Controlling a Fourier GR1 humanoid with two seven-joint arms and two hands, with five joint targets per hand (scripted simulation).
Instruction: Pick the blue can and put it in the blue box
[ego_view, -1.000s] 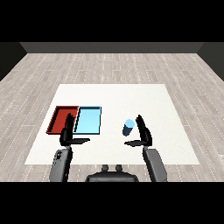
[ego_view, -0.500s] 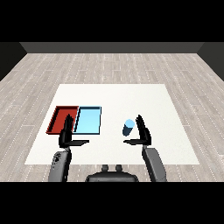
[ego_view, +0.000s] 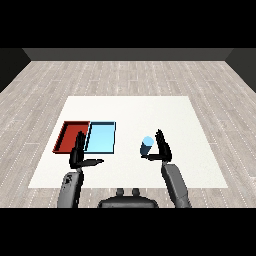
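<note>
Left hand (ego_view: 79, 154) is hovering with fingers straight over the near edges of red tray (ego_view: 67, 136) and light blue tray (ego_view: 109, 137). Blue can (ego_view: 146, 146) is standing right of the trays. Right hand (ego_view: 161, 148) is flanking it, fingers straight, ungrasped. Risk: closing off-centre could tip the can.

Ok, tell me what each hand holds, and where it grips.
Nothing is held. The right hand stands open beside the can, fingers straight. The left hand is open too.

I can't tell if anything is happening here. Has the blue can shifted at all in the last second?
No. The blue can stands in the same spot on the table, right of the light blue tray, as before.
</note>
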